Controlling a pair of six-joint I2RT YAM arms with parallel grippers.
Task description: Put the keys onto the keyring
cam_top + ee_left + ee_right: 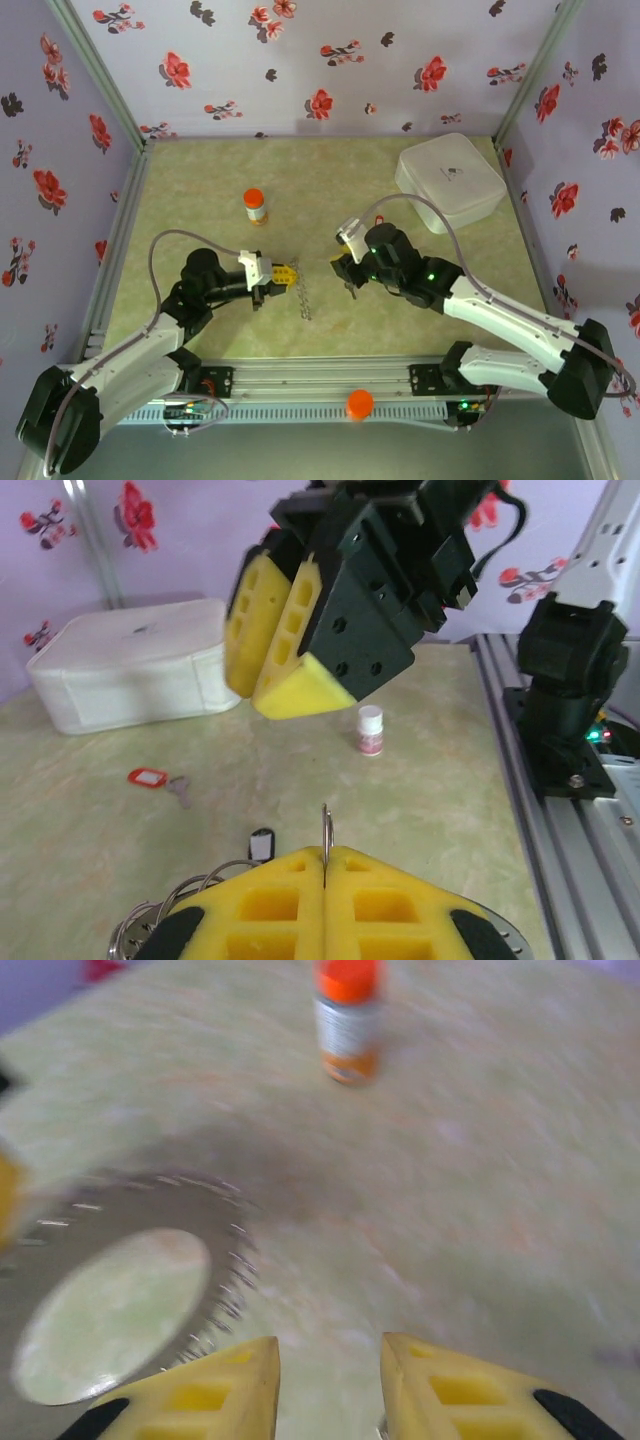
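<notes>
The left claw (325,858) was fully closed, its yellow pads (270,905) pressed flat together and pinching the thin edge of the keyring (325,825), which stood upright between them in the left wrist view; more silvery loops of the ring curled out at the lower left of the pads. From above, this claw (286,272) sat left of centre over the table (200,180), with the keyring (304,296) trailing just beside its tips.

The right claw (330,1348) stood partly open, a clear gap between its two yellow fingers (225,1385) and nothing seen held in that gap; in its own blurred view the keyring (190,1235) showed as a flat dark grey ring with a wide hole and a fine silvery rim, just left of those fingers. In the left wrist view the right claw (272,695) hung pointing down, above and beyond the pinched ring, apart from it.

Farther out, the key with the red tag (148,777) lay flat on the table, well apart from the ring; the key with the dark tag (261,842) lay on the table too, beyond and well below the left pads. A small white-capped bottle (370,730) stood upright beyond; a white box (130,670) sat near the back; an orange-capped bottle (255,206) stood upright, well apart from both claws.
</notes>
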